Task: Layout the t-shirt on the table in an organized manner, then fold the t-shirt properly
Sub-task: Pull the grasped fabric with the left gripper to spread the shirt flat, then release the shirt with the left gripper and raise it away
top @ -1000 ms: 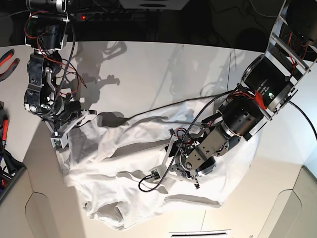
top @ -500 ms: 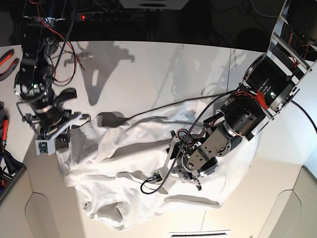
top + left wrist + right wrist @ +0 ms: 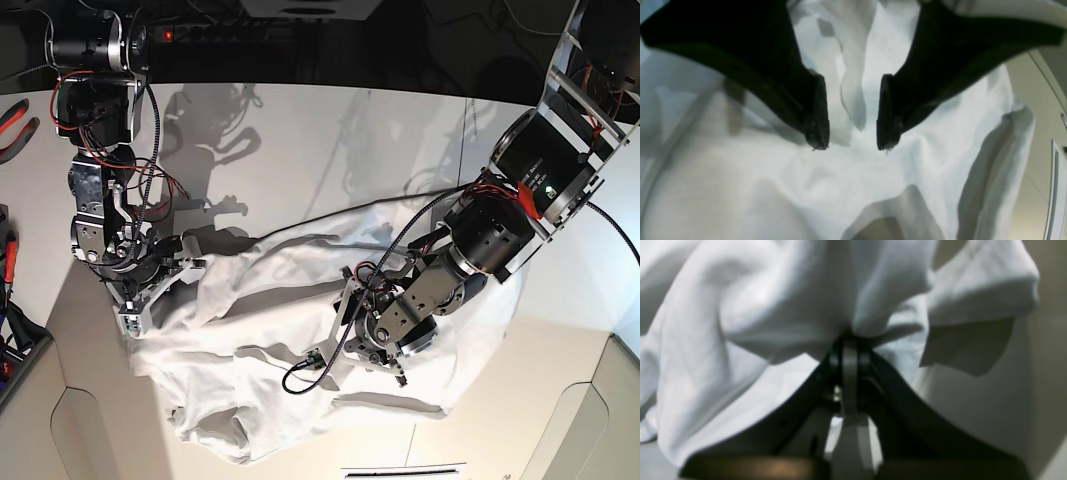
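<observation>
The white t-shirt [image 3: 250, 320] lies crumpled across the front half of the table [image 3: 300, 150]. My right gripper [image 3: 160, 278], at the shirt's left edge in the base view, is shut on a bunch of the fabric [image 3: 850, 336], which drapes from its jaws. My left gripper [image 3: 372, 345] hovers over the middle of the shirt. In the left wrist view it [image 3: 850, 146] is open, with the two black fingers [image 3: 815, 110] apart and a fabric ridge [image 3: 853, 100] between them, not pinched.
Red-handled pliers [image 3: 15, 125] lie at the left edge, with a dark bin [image 3: 15, 345] below them. A black cable loop [image 3: 300, 375] hangs from the left arm over the shirt. A thin dark seam [image 3: 465, 140] crosses the table. A white sheet [image 3: 400, 470] lies at the front edge.
The right arm swung out to the left and came back in, still at the shirt's left edge, now a little lower and further right. The left gripper stayed essentially in place.
</observation>
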### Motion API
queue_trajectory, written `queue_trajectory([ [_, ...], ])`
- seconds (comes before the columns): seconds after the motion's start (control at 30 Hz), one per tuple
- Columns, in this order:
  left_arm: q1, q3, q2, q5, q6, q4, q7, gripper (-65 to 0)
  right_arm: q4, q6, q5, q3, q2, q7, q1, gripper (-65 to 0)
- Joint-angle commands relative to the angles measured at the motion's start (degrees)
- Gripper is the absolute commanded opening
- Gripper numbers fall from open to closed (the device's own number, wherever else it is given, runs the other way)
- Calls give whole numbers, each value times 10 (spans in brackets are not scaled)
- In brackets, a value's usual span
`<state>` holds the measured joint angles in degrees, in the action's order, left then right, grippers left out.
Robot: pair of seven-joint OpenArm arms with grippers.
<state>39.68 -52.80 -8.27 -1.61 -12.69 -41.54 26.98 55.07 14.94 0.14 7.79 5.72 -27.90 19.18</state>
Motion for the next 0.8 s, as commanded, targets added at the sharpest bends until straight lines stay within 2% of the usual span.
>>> queue_trajectory([
  [0.0, 20, 4, 1, 3, 5, -7, -6, -380, 4, -1, -8, -4, 1, -45, -9, -650],
  [0.13, 21, 4, -2, 4, 5, -7, -6, -381, 55, 12, -8, -12, 2, -126, -46, -650],
  [0.33, 21, 4, -11, 4, 5, -7, -6, -381, 218, 18, -9, -14, 2, -189, -154, -650],
  [0.6, 21, 4, -22, 4, 6, -8, -6, -381, 419, 18, -34, -14, 14, -309, -274, -650],
  [0.77, 21, 4, -24, 18, 41, -8, -6, -381, 479, 18, -32, -13, 28, -338, -324, -650],
])
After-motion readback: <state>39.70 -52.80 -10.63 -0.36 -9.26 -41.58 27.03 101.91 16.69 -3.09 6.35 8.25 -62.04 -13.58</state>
